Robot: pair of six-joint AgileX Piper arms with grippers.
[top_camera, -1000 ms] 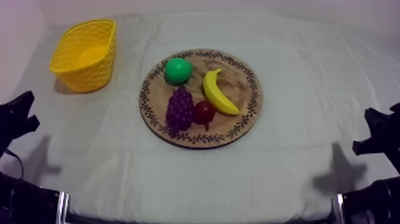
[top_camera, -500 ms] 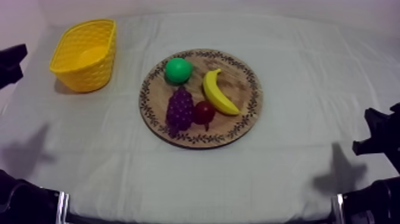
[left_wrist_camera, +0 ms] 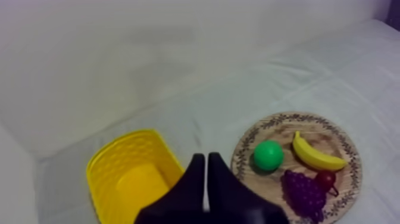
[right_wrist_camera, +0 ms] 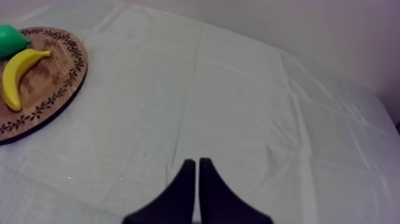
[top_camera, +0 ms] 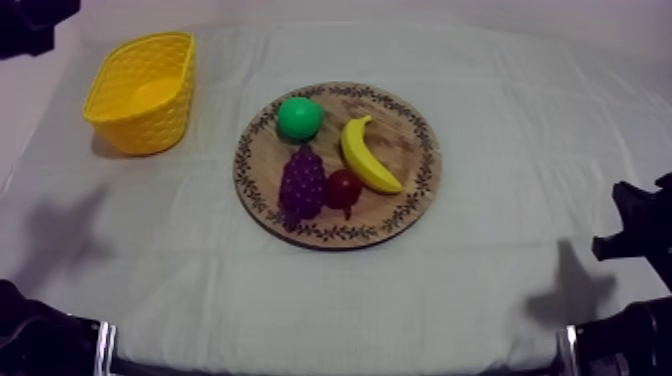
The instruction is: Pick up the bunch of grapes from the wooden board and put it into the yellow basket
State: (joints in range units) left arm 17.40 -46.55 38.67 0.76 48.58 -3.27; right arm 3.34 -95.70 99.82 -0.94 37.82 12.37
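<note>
The purple bunch of grapes lies on the round wooden board, at its near left, touching the small red fruit. The yellow basket stands at the far left, with nothing in it. My left gripper is high at the far left corner, beyond the basket; in the left wrist view its fingers lie together, shut on nothing, between the basket and the board, and the grapes are well off to the side. My right gripper is shut over bare cloth, low at the right edge.
A green pear and a banana share the board behind and beside the grapes. In the right wrist view the board's rim, the banana and the pear lie far from that gripper.
My left arm has travelled from the near left side up to the far left corner, past the basket. The right arm and the fruit have not moved.
</note>
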